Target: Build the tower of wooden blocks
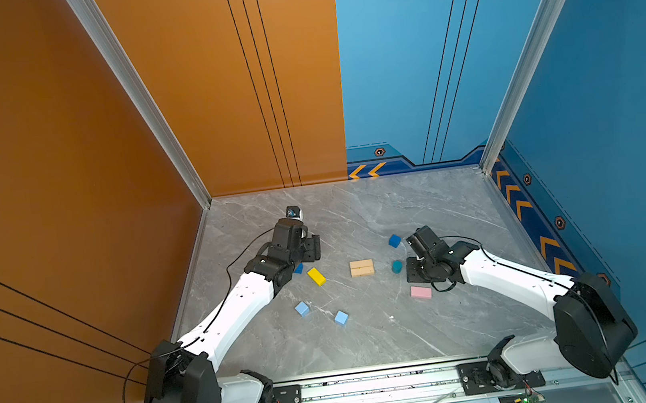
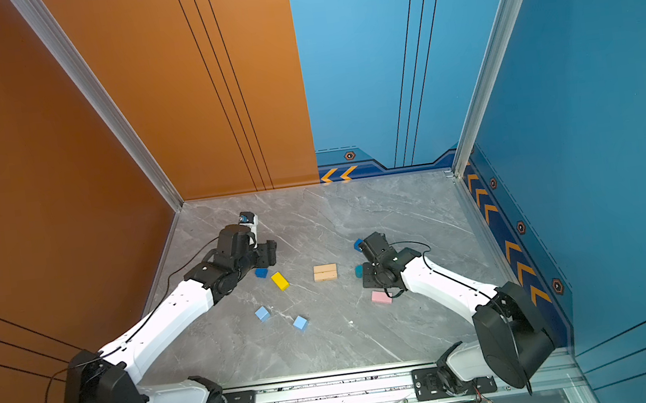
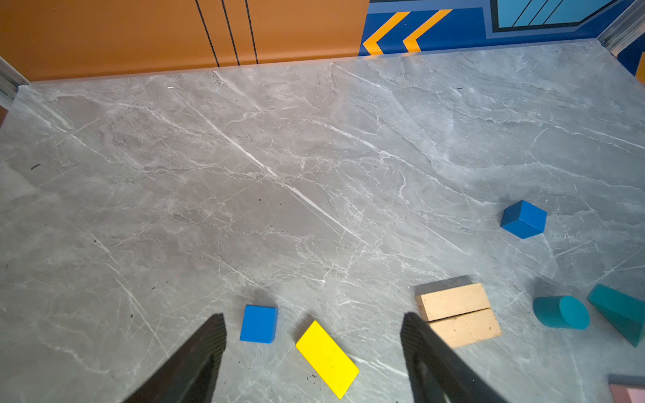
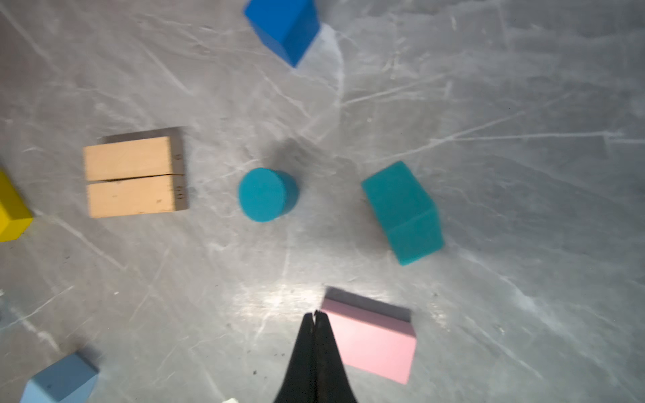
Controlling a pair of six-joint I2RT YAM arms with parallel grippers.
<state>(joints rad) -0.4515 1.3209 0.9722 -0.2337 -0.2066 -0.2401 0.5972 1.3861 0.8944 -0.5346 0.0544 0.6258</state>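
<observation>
Left gripper [image 3: 312,319]: fingers spread wide, empty, near a dark blue cube [image 3: 259,323] and the yellow bar [image 3: 326,359]. Right gripper [image 4: 316,314]: clenched on nothing, just beside the pink slab [image 4: 370,343]. Wood blocks [image 1: 302,309] lie loose on the table [image 1: 372,343] in a single layer. Two tan planks [image 1: 362,268] lie side by side, touching, mid-table.

Both top views: teal prism [image 4: 401,209] hidden beneath right arm [image 1: 502,272] — yellow bar [image 4: 10,211] cut off at right wrist view's edge, picture motion-blurred.
</observation>
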